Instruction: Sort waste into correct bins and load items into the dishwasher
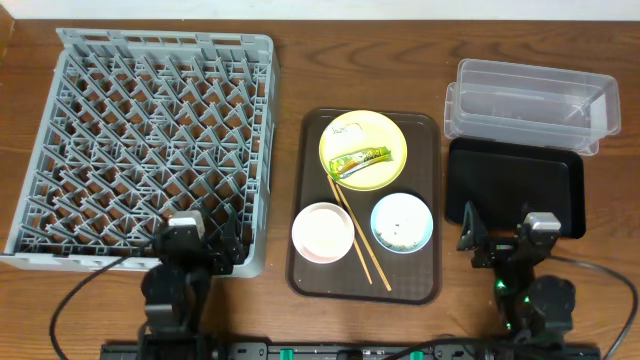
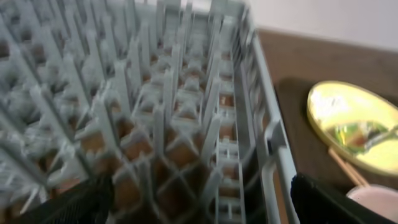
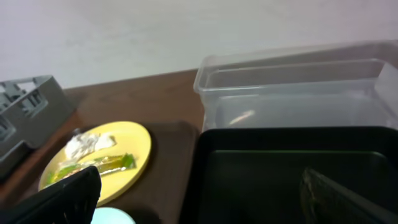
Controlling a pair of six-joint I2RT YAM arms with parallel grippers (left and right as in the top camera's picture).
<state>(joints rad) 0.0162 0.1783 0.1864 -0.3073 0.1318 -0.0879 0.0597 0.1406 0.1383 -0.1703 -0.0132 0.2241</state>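
Observation:
A yellow plate [image 1: 362, 149] on the brown serving tray [image 1: 425, 280] holds a green-and-yellow wrapper [image 1: 361, 160] and a crumpled white scrap [image 1: 347, 130]. A white-pinkish bowl [image 1: 322, 232] and a light blue bowl [image 1: 402, 222] with rice-like crumbs [image 1: 402, 232] sit in front, with chopsticks [image 1: 357, 228] between them. The grey dish rack [image 1: 145, 140] stands at the left. The clear tub [image 1: 530, 103] and black tray [image 1: 515, 185] are at the right. My left gripper [image 1: 196, 243] is open over the rack's near right corner. My right gripper [image 1: 500, 240] is open over the black tray's near edge [image 3: 292, 162]. No white cup shows.
The wrist views show the plate [image 2: 354, 124] [image 3: 102, 158], rack [image 2: 155, 112] [image 3: 28, 112] and clear tub [image 3: 298, 93]. The wooden table [image 1: 290, 60] extends around everything. Cables run from both arm bases along the front edge.

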